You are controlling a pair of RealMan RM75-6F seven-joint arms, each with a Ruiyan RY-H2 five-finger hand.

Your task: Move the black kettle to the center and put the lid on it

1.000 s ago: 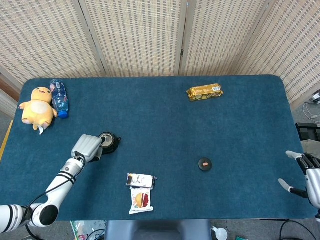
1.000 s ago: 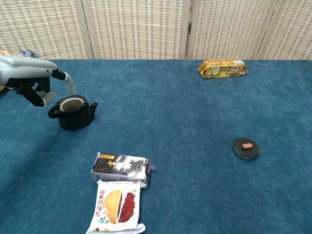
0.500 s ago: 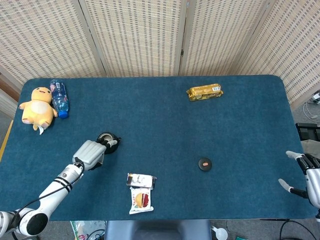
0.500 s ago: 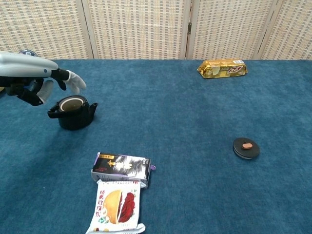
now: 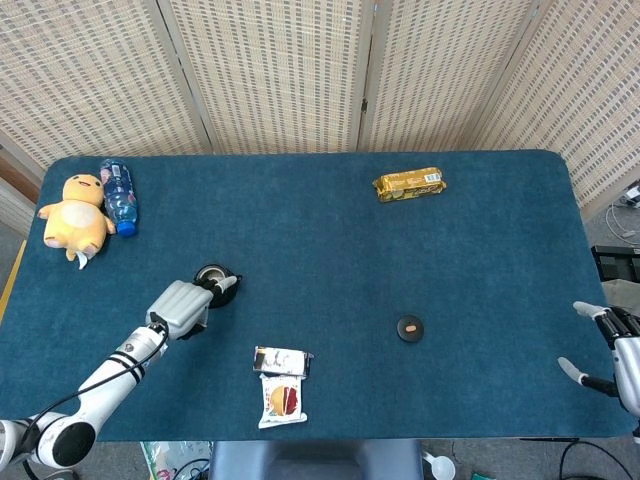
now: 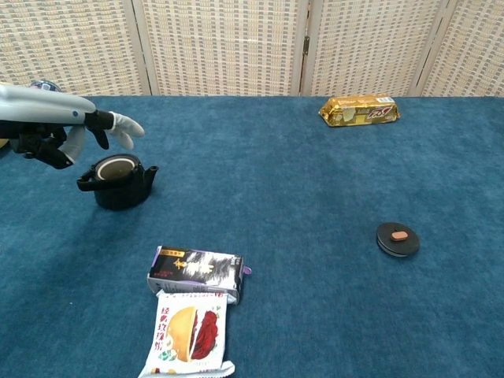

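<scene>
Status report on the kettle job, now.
Left hand open above kettle, not gripping. Right hand open at table edge. Lid lies apart, right side. Centre unobstructed.

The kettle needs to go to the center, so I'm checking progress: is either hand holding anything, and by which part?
Nothing is held. The left hand hovers open above the black kettle; the right hand is open at the table edge.

Lighting: bright, even, diffuse, from overhead. Shadows: soft and short, notably under the black kettle (image 6: 118, 182) and lid (image 6: 398, 239). Glare: mild sheen on gold snack packet (image 6: 359, 110). Focus: sharp throughout; slight edge distortion in head view.
</scene>
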